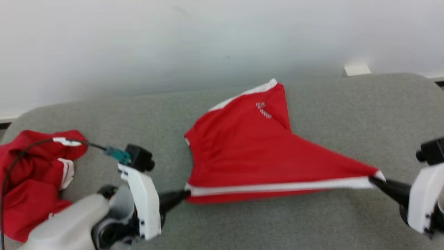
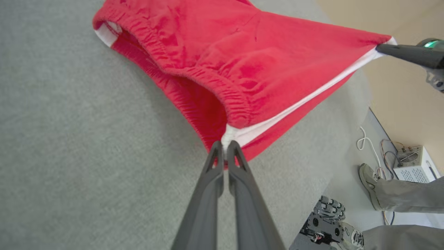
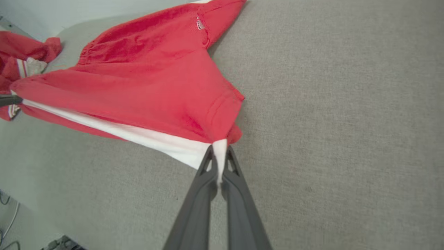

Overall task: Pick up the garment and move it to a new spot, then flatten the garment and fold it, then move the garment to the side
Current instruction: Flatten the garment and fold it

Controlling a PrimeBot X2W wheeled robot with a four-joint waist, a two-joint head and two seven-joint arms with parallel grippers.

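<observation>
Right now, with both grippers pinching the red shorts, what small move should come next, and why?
Probably lower both grippers together to lay the red shorts flat on the grey padded surface: the left gripper pinches the waistband end, the right gripper the hem corner, and the white side stripe runs taut between them.

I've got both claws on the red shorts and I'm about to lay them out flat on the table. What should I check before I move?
1. Left claw shut on the red shorts at the waistband end: ok.
2. Right claw shut on the hem end: ok.
3. White side stripe pulled straight between the claws: ok.
4. Shorts lying flat: not ok, the fabric beyond the stripe is creased and bunched.
5. Crumpled red garment on the grey table apart from the shorts: ok.
6. Clearance from the person's foot on the floor beside the table: ok.
</observation>
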